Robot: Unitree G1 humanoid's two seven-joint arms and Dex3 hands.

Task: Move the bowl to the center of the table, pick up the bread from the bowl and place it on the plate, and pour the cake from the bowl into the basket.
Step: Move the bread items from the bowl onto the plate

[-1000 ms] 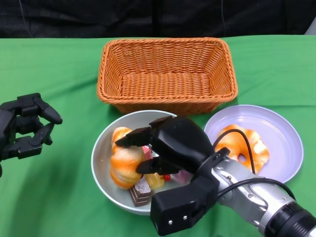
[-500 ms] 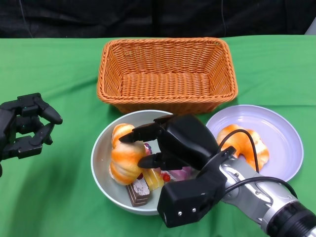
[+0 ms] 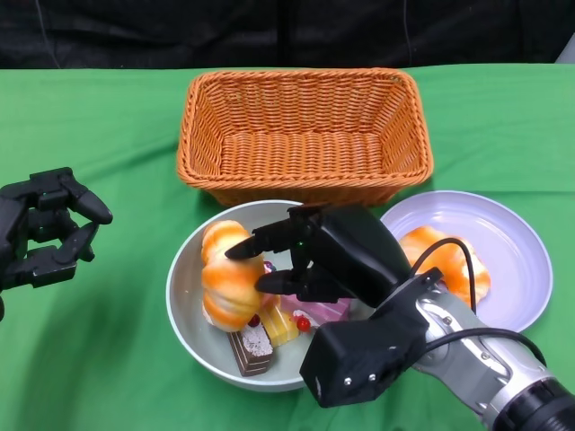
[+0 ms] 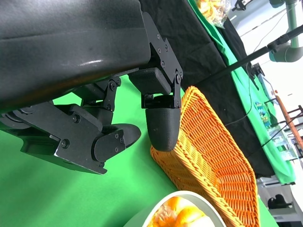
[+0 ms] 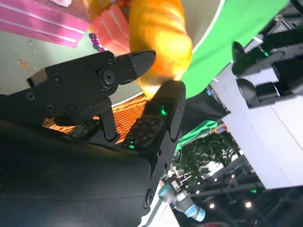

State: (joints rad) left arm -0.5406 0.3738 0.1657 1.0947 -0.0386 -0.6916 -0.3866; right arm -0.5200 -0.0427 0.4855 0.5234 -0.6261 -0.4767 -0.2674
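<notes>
Right hand (image 3: 310,260) reaches into the bowl (image 3: 184,305) from the near right, fingers (image 3: 256,244) spread over the top and inner side of the bread (image 3: 229,278). In the right wrist view two fingertips (image 5: 142,59) bracket the end of the loaf, one on each side; they appear to touch it, but I cannot tell whether the grip is closed or the loaf only contacted. The bread lies in the left half of the bowl, still among the other items. Just beside it, toward the near rim, sit a brown cake slice (image 3: 252,348), a yellow piece (image 3: 280,325) and a pink slice (image 3: 323,311), the last partly under the hand. The bowl stands on the green cloth (image 3: 108,359), directly in front of the wicker basket (image 3: 304,135). To its right is a pale plate (image 3: 503,260) carrying another bread (image 3: 445,260), partly hidden by the right forearm. Left hand (image 3: 45,238) hovers well apart at the left edge, fingers curled inward, holding nothing; the left wrist view confirms nothing between them.
</notes>
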